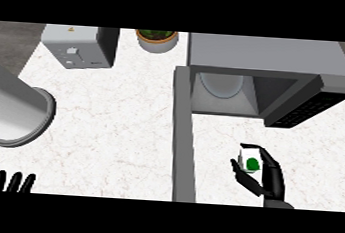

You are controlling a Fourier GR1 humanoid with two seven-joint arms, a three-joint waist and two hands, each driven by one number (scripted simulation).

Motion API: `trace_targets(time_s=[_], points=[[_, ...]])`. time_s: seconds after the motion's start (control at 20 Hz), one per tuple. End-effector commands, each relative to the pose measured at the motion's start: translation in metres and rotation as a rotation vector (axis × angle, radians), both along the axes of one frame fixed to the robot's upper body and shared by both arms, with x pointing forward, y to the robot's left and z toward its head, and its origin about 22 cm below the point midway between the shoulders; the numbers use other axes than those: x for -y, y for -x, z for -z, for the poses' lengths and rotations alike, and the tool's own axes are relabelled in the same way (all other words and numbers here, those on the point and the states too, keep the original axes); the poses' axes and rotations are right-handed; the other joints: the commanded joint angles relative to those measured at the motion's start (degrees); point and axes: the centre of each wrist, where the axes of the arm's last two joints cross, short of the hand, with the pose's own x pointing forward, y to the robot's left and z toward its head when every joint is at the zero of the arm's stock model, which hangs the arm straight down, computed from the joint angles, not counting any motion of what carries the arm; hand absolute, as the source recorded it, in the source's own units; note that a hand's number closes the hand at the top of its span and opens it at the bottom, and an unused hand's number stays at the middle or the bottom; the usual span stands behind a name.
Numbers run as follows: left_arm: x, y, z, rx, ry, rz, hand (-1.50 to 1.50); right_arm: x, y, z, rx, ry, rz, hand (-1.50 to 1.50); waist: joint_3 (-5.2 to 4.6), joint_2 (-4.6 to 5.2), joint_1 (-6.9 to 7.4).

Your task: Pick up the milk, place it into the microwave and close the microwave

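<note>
Milk carton (250, 161) was off the counter (115, 135), held in the right hand (269, 175) near the view's lower right. The fingers and thumb were curled round it from the right and from below. The green mark on its face was turned up toward the head. Its long axis seemed to run away from the robot, toward the microwave (268, 54), though the hand hid too much to be sure.

Head view, the relation that mattered: the microwave's open cavity (224, 102) lay straight ahead of the carton and a little to its left, with bare counter between them. The door (181, 139) stood swung out, a long grey edge running down the hand's left side, near but apart from it. My judgement was that the carry called for a forward reach, keeping right of that door.

The left hand (8, 182) rested at the lower left edge, fingers straight and up, well apart from the door. The right hand was the nearer to the cavity.
</note>
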Motion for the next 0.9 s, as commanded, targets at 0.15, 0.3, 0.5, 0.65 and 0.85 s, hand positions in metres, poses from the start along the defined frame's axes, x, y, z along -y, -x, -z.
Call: trace_targets(time_s=[0.15,0.3,0.5,0.65,0.85], points=[[-0.012,0.015,-0.005,-0.019,0.008,0.013,-1.5,0.004,-0.013,0.0,0.06,0.07,0.115,1.5,0.31,0.1,0.32],[-0.005,0.004,0.01,-0.01,0.016,0.007,-1.5,0.008,-0.043,-0.017,0.116,0.014,0.118,1.5,0.32,0.15,0.32],[-0.003,0.007,-0.003,0.011,0.008,0.028,-1.5,0.001,-0.058,-0.02,0.136,0.014,0.129,1.5,0.39,0.38,1.03],[-0.014,0.01,0.003,-0.014,0.012,0.031,-1.5,0.0,-0.09,-0.042,0.165,-0.002,0.107,1.5,0.4,0.53,1.5],[0.004,0.002,0.009,0.003,0.017,0.014,-1.5,-0.012,-0.103,-0.052,0.185,-0.048,0.1,1.5,0.33,0.25,0.61]])
